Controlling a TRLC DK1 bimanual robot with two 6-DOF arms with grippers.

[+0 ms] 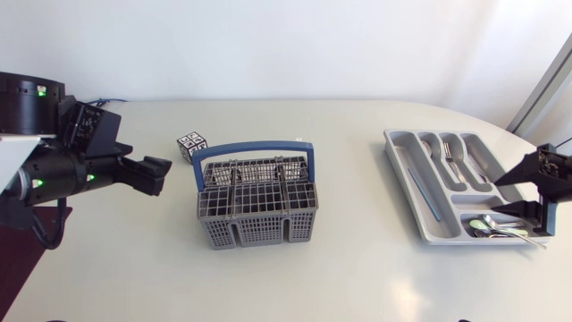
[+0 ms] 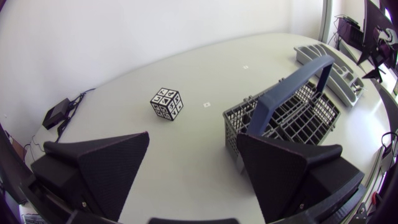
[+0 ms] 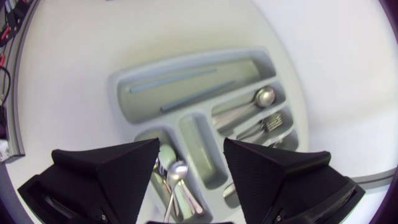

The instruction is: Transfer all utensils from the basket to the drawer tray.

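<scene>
The basket [image 1: 256, 201] sits mid-table, and from above I see no utensils in its cells. The cutlery lies in the drawer tray [image 1: 398, 143] at its 3 o'clock. My right gripper [image 1: 506, 192] hangs over the tray's end compartment, where spoons [image 3: 177, 171] lie. Its jaws are apart and empty, a pose I judge suited to dropping cutlery in. My left gripper [image 2: 193, 138], also open, is moving at the basket's 9 o'clock. A patterned cube [image 1: 191, 144] stands at 11 o'clock on the pale table [image 1: 357, 268].

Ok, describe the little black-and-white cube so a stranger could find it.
Start at the grey mesh cutlery basket with the blue handle mid-table. Just off its back left corner sits the small cube; it alone is patterned black and white.
</scene>
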